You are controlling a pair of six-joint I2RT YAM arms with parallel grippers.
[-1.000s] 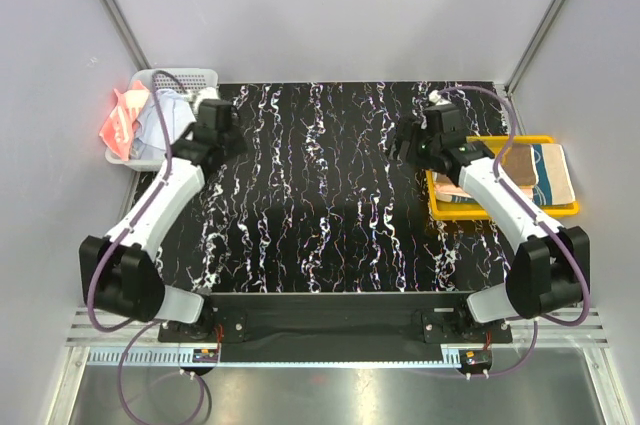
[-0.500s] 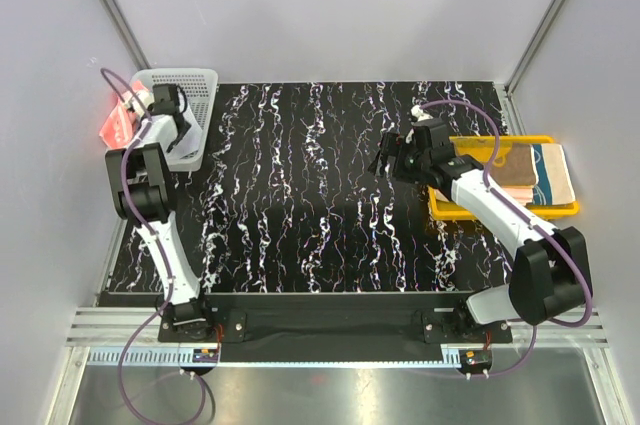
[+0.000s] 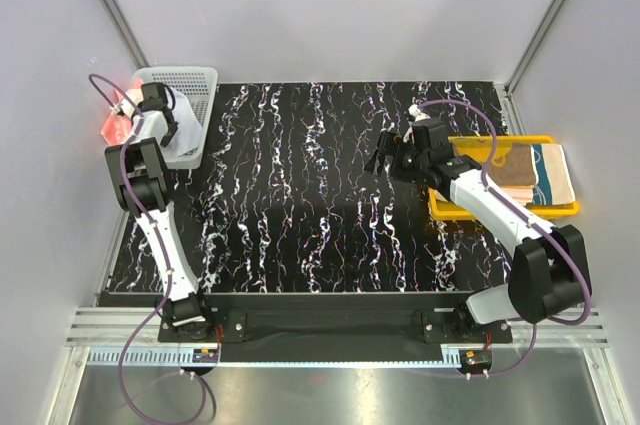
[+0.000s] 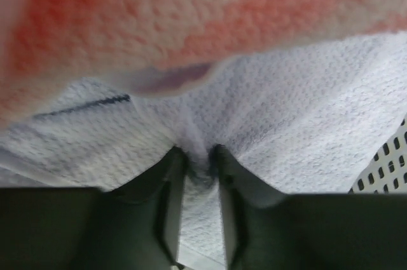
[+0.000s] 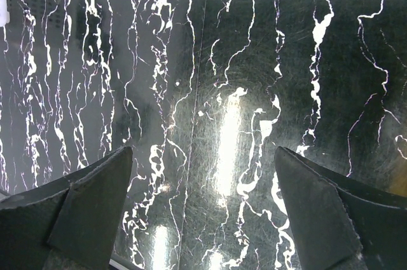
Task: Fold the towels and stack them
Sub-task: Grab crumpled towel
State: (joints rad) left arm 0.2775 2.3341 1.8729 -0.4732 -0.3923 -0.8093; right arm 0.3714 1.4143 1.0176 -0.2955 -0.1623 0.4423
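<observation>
My left gripper (image 3: 152,115) is down inside the white mesh basket (image 3: 190,80) at the far left corner. In the left wrist view it (image 4: 197,154) is shut on a pinched fold of the light blue-white towel (image 4: 299,111). The coral pink towel (image 4: 191,16) lies right above that fold and hangs over the basket's left side (image 3: 115,125). Folded towels (image 3: 525,170), teal-and-cream among them, are stacked in the yellow tray (image 3: 500,211). Left of that tray my right gripper (image 3: 385,157) hovers open, with only bare table between its fingers (image 5: 203,200).
The black marbled table (image 3: 310,205) spans the space between the arms. Grey walls close in the back and both sides. The basket's perforated wall (image 4: 388,162) sits just to the right of my left fingers.
My left arm swung from beside the basket into it, and its jaws opened, then closed on the light blue-white towel. My right gripper moved left, away from the tray, staying open.
</observation>
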